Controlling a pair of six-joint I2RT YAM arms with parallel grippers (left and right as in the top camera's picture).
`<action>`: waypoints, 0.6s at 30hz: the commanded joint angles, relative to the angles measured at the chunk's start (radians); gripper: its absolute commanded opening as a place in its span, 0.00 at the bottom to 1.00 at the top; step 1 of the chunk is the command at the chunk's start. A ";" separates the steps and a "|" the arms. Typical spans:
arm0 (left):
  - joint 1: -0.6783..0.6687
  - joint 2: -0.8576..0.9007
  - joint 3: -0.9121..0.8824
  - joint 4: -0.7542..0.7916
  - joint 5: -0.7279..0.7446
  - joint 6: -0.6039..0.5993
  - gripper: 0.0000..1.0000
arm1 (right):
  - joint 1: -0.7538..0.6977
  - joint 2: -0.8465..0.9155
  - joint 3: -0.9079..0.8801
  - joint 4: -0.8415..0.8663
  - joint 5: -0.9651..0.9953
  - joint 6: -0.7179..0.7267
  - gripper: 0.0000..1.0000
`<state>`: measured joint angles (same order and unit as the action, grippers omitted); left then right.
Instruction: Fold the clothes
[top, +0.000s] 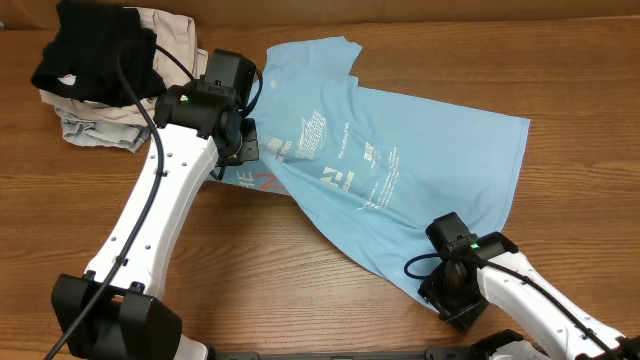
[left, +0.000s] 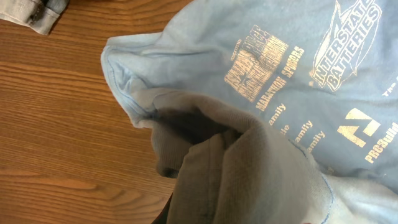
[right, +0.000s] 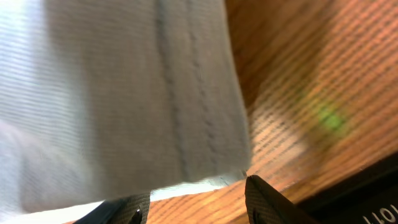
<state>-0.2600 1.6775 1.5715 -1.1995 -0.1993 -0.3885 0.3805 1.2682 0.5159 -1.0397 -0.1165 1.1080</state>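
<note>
Jaws of the left tool (top: 241, 140) are closed on a bunched fold of the T-shirt (top: 400, 170), at the edge nearest a pile of folded garments (top: 100, 70). The right tool (right: 193, 208) stands partway open, with the stitched hem (right: 180, 112) over its fingers and apparently not pinched. Outward, the shirt lies spread print-up, slantwise across the table (top: 300, 260). It looks like thin, limp cotton that will sag and slide, so hems and corners seem the best holds.

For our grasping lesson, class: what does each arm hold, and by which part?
Left gripper: jaws shut on the T-shirt, a bunched fold at its edge. Right gripper: jaws apart at the hem, holding nothing.
</note>
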 joint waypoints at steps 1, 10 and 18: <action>0.006 -0.009 0.019 0.004 -0.018 0.011 0.04 | 0.005 0.000 -0.006 0.022 -0.001 0.016 0.53; 0.006 -0.009 0.019 0.008 -0.018 0.011 0.04 | 0.006 0.000 -0.006 0.025 -0.016 -0.016 0.25; 0.006 -0.009 0.019 0.011 -0.019 0.012 0.04 | 0.005 0.000 -0.005 0.029 -0.031 -0.016 0.04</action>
<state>-0.2600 1.6775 1.5715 -1.1954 -0.1993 -0.3885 0.3813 1.2682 0.5148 -1.0138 -0.1402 1.0946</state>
